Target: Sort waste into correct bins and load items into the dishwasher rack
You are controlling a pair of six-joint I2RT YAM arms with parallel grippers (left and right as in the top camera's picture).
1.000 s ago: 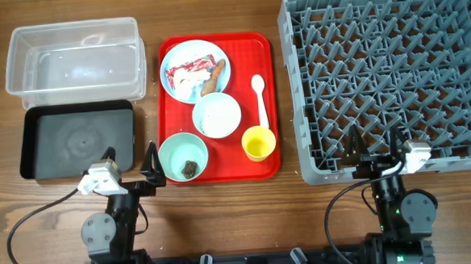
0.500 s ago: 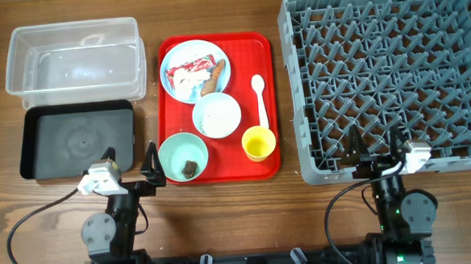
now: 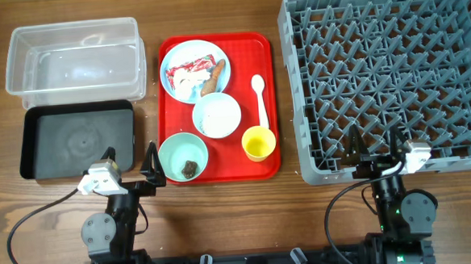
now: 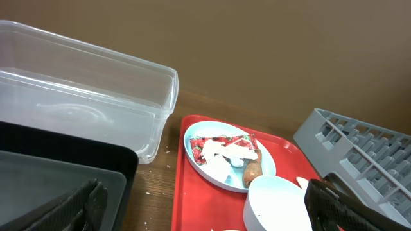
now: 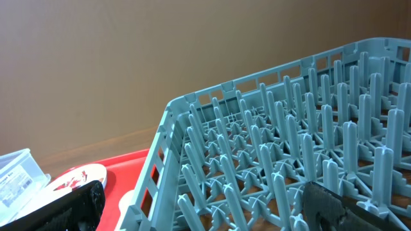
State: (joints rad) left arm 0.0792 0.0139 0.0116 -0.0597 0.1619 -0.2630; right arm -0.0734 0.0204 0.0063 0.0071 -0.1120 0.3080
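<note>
A pale blue plate (image 3: 194,68) on the red tray (image 3: 170,111) holds a red-and-white wrapper with tissue (image 3: 188,75) and an orange-brown piece (image 3: 214,78). It shows too in the left wrist view (image 4: 228,154). A bowl with white rice (image 3: 217,115), a mint bowl (image 3: 183,157) with a small brown lump (image 3: 190,167), a yellow cup (image 3: 259,143) and a white spoon (image 3: 260,98) share the tray. The clear tub (image 3: 74,59) and black tray (image 3: 76,140) lie left. The grey rack (image 3: 390,71) stands right. My left gripper (image 3: 131,164) and right gripper (image 3: 376,143) are open and empty at the front edge.
The tray sits between the bins and the rack on a wooden table (image 3: 240,221). The left gripper hovers by the black tray's near right corner. The right gripper is over the rack's near edge (image 5: 192,167). Small white specks lie on the wood by the tub (image 4: 164,151).
</note>
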